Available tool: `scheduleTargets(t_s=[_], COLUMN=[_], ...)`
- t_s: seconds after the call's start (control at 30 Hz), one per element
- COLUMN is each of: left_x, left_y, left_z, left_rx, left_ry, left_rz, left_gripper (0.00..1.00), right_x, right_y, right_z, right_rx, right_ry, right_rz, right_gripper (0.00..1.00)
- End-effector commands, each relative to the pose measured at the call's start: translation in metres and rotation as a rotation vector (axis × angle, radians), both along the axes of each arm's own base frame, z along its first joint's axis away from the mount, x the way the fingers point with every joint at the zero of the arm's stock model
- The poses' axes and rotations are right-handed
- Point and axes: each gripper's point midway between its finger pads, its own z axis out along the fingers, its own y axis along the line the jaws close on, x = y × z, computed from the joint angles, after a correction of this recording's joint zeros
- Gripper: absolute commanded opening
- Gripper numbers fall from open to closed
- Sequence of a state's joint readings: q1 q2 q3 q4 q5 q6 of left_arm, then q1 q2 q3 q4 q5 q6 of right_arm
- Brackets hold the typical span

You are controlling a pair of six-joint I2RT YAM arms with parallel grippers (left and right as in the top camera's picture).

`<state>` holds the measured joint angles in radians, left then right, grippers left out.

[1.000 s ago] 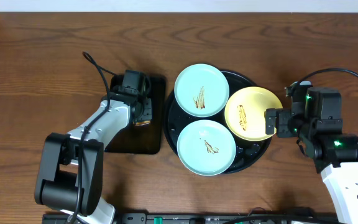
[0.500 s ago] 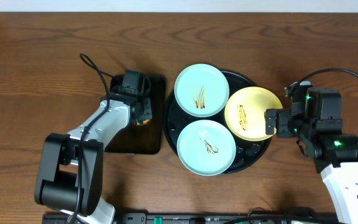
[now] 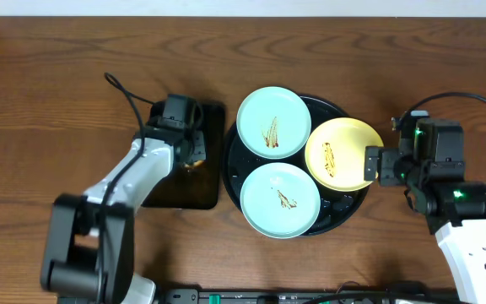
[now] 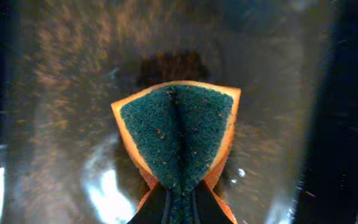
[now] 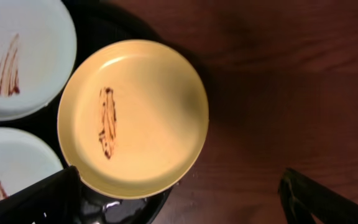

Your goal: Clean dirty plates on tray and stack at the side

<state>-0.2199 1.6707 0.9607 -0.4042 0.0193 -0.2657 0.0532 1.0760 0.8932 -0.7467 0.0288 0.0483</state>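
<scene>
Three plates lie flat, face up, on the round black tray (image 3: 337,107) in the middle of the desk (image 3: 57,76). One mint plate (image 3: 274,122) sits at the back and another mint plate (image 3: 281,199) in front. The yellow plate (image 3: 342,154) overhangs the tray's right rim, its brown smear running front to back. The right hand (image 5: 179,177) is spread wide just beside the yellow plate. The left hand (image 3: 192,154) pinches a folded sponge (image 4: 179,134) over a small rectangular tray (image 3: 184,190).
</scene>
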Motion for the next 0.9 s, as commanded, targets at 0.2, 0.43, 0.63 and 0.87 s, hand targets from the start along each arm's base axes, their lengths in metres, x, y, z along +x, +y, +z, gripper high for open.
scheduleTargets(t_s=[0.2,0.43,0.63,0.87], left_x=[-0.005,-0.010,-0.010,-0.010], left_y=[0.001,0.002,0.002,0.002], left_z=[0.030,0.027,0.027,0.027], left_rx=[-0.012,-0.007,-0.007,-0.007], left_ry=[-0.050,-0.027,-0.027,-0.027], left_rz=[0.004,0.004,0.004,0.004], left_gripper=[0.08,0.07,0.07,0.07], right_x=[0.023,0.029,0.032,0.037], right_y=[-0.021,-0.021,-0.017,-0.015], right_z=[-0.021,-0.059,-0.095,-0.116], right_rx=[0.112,0.247,0.284,0.312], right_ry=[0.053,0.160,0.260,0.302], right_rz=[-0.080,-0.029,-0.023,-0.025], right_gripper=[0.91,0.75,0.57,0.49])
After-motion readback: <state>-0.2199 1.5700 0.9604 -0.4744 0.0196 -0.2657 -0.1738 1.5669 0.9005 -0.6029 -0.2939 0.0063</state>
